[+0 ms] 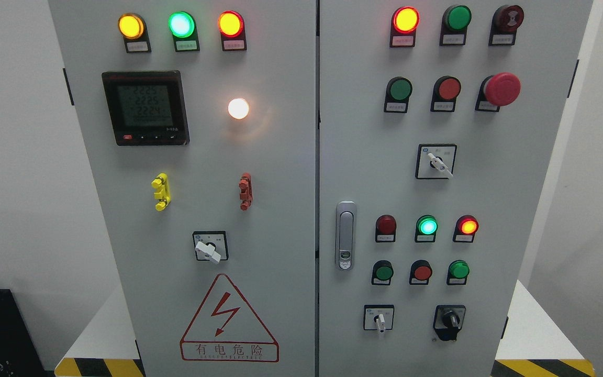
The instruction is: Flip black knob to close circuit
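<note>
Facing the head camera is a grey two-door electrical cabinet [280, 209], with neither robot hand showing in the frame, so whether the fingers are wide or narrow cannot be told. The black knob [449, 319] is sitting at the lower right of the right door, beside a white selector switch [380, 319]. On the left door a meter display [145, 107] is showing digits too blurred to read surely, and a red warning triangle [228, 322] is reading "有电危险".
</note>
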Robot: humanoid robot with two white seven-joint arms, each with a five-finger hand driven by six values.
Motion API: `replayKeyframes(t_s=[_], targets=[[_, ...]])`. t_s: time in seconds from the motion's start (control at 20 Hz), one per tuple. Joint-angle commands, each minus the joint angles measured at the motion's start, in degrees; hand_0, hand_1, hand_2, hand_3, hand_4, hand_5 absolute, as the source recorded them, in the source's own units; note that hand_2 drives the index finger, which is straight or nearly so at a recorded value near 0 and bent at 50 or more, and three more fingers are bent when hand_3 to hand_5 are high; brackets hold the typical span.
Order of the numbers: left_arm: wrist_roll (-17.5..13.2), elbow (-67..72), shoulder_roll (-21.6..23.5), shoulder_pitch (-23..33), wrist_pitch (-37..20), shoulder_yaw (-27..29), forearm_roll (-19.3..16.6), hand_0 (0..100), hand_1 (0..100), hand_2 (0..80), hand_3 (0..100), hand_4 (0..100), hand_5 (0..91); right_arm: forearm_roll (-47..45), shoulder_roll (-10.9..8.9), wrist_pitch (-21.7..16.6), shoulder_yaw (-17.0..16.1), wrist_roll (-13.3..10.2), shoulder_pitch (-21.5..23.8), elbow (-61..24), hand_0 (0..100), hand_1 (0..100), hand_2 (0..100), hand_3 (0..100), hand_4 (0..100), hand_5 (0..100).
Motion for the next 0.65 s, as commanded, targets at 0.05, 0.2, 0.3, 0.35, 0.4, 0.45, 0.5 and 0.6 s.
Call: replayKeyframes(t_s=[0.05, 0.2, 0.3, 0.35, 0.4, 0.45, 0.5, 0.6], targets=[[-0.01, 0.00, -0.03, 0.00, 0.01, 0.62, 0.44, 0, 0, 0.0, 5, 3, 0.0, -4.23, 0.87, -0.32, -1.11, 0.88, 3.11, -1.21, 0, 0, 0, 2, 2, 0], [-0.01, 0.00, -0.03, 0.00, 0.01, 0.62, 0.44, 0, 0, 0.0, 5, 3, 0.0, -4.23, 0.87, -0.32, -0.58, 2.72, 3.20, -0.59, 0, 0, 0, 4, 4, 0], [-0.01, 0.00, -0.03, 0.00, 0.01, 0.62, 0.44, 0, 0, 0.0, 5, 3, 0.0, -4.32, 0.87, -0.32, -0.23, 3.08, 3.11, 0.02, 0, 0, 0, 5, 5, 0], [-0.01, 0.00, -0.03, 0.00, 0.01, 0.62, 0.44, 0, 0, 0.0, 5, 3, 0.0, -4.23, 0.87, -0.32, -0.23, 3.08, 3.11, 0.11, 0, 0, 0, 5, 5, 0], [-0.01, 0.00, -0.03, 0.00, 0.01, 0.62, 0.44, 0, 0, 0.0, 5, 3, 0.0, -4.23, 0.87, -0.32, -0.23, 3.08, 3.11, 0.20, 0, 0, 0, 6, 5, 0], [-0.01, 0.00, 0.06, 0.00, 0.01, 0.62, 0.44, 0, 0, 0.0, 5, 3, 0.0, -4.32, 0.87, -0.32, -0.23, 3.08, 3.11, 0.29, 0, 0, 0, 6, 5, 0], [-0.01, 0.00, -0.03, 0.00, 0.01, 0.62, 0.44, 0, 0, 0.0, 5, 3, 0.0, -4.32, 0.87, -0.32, -0.23, 3.08, 3.11, 0.29, 0, 0, 0, 6, 6, 0], [-0.01, 0.00, -0.03, 0.00, 0.01, 0.62, 0.44, 0, 0, 0.0, 5, 3, 0.0, -4.32, 0.87, -0.32, -0.23, 3.08, 3.11, 0.29, 0, 0, 0, 6, 6, 0]])
